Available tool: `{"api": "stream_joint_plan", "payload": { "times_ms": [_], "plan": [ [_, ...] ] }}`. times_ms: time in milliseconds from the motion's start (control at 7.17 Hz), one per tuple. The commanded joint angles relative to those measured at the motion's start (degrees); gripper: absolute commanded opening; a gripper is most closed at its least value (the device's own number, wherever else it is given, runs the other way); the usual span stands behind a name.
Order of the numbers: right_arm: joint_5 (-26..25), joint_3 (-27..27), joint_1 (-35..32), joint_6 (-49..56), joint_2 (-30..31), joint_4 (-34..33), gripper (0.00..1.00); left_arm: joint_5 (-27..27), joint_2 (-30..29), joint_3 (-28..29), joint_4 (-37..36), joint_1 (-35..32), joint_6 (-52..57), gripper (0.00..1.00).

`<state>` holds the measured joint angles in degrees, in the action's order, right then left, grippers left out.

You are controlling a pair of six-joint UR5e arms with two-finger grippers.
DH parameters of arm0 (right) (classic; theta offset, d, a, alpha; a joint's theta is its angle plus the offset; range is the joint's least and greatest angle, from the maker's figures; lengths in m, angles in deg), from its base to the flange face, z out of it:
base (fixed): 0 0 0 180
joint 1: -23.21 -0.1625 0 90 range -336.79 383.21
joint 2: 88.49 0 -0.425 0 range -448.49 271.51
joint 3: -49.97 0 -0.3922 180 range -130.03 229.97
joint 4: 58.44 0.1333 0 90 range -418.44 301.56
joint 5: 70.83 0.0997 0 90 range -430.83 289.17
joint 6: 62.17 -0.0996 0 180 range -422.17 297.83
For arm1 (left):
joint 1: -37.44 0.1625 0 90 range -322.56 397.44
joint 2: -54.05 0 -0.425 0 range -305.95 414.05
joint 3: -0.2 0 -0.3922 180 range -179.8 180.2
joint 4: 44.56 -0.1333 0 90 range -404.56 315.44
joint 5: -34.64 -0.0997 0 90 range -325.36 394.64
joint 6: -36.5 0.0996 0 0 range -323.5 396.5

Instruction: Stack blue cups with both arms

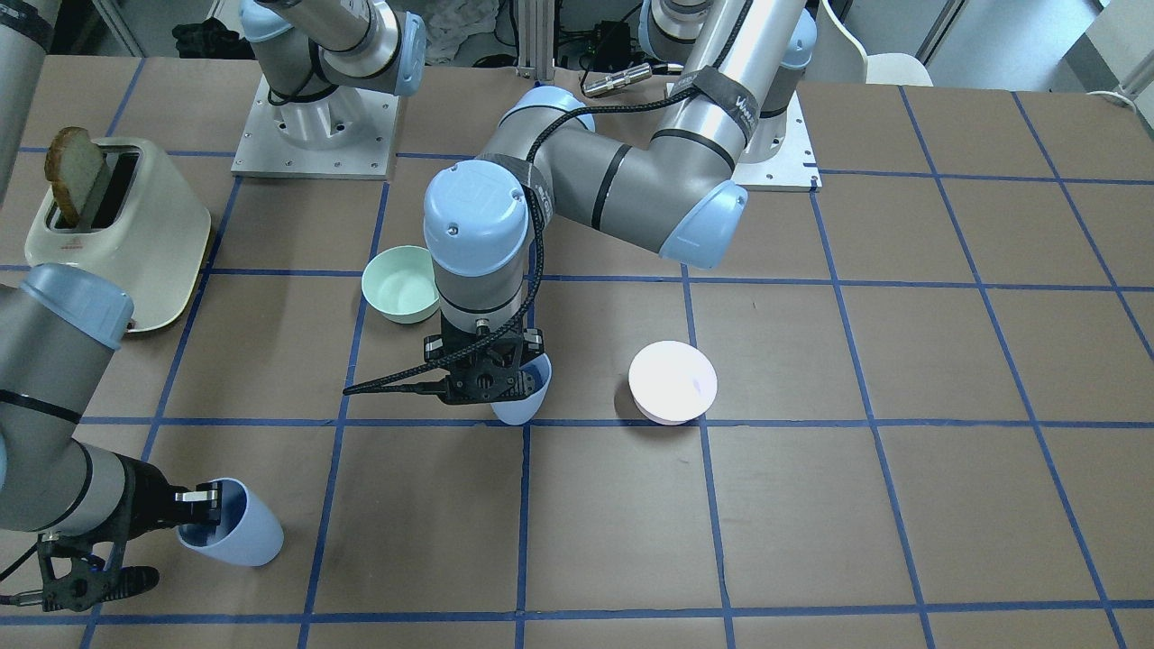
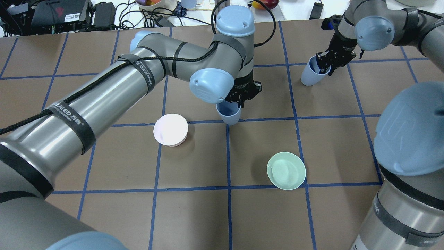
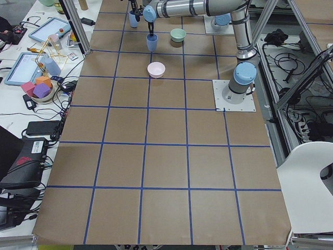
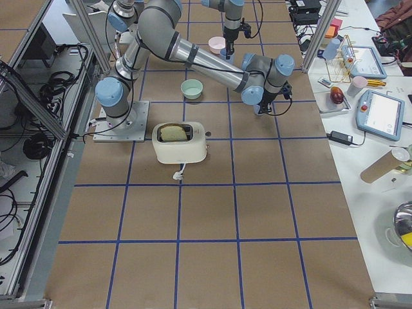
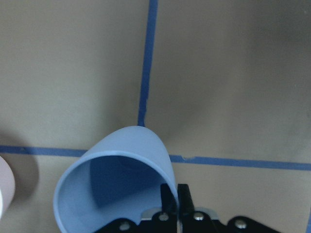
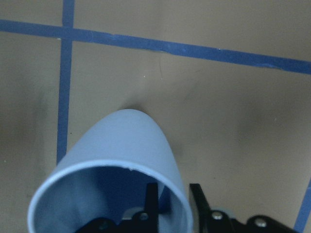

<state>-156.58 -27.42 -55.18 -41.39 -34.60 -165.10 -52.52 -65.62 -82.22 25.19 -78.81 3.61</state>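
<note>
One of two pale blue cups is held by the rim, by my left gripper. My left gripper (image 2: 242,95) is shut on the rim of one blue cup (image 2: 229,114) near the table's middle, by a tape crossing; the same left gripper (image 1: 487,383) and cup (image 1: 523,401) show in the front view. In the left wrist view its fingers (image 5: 170,196) pinch the cup wall (image 5: 121,160). My right gripper (image 2: 329,61) is closing on the other blue cup (image 2: 309,74), which is tilted at the far right. In the right wrist view one finger (image 6: 152,194) is inside that cup (image 6: 121,141) and one is outside.
A mint-green bowl (image 2: 286,171) sits near the robot's side, right of centre. A pale pink bowl (image 2: 170,129) sits left of the left-hand cup. A cream toaster (image 1: 135,225) with a bread slice stands near the right arm's base.
</note>
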Motion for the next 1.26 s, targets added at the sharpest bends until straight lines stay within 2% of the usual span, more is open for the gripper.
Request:
{"api": "stream_joint_plan", "payload": {
  "times_ms": [0,140,419,558,837,1116],
  "plan": [
    [0.0,0.3,0.0,-0.1,0.5,1.5,0.00,-0.4,0.0,-1.6,-0.6,-0.7,-1.1,0.00],
    [-0.1,1.4,0.0,-0.2,0.6,3.0,0.00,-0.9,-0.6,-1.4,-0.7,-0.6,-0.5,0.00],
    [0.1,7.3,-0.2,-0.5,0.3,10.6,0.00,-1.8,-0.8,-1.5,-2.9,-0.6,-0.5,0.00],
    [0.1,7.9,-0.4,-0.6,0.4,11.2,0.00,-1.8,-1.2,-2.2,-2.9,-0.6,-0.6,0.00],
    [1.8,8.2,-0.9,-2.2,1.3,13.0,0.00,-1.8,-0.7,-1.7,-2.9,-0.4,-0.6,0.99],
    [1.7,8.1,-2.4,-3.4,3.4,14.7,0.00,-1.9,3.3,-1.0,-1.9,1.1,-0.3,1.00]
  ]
}}
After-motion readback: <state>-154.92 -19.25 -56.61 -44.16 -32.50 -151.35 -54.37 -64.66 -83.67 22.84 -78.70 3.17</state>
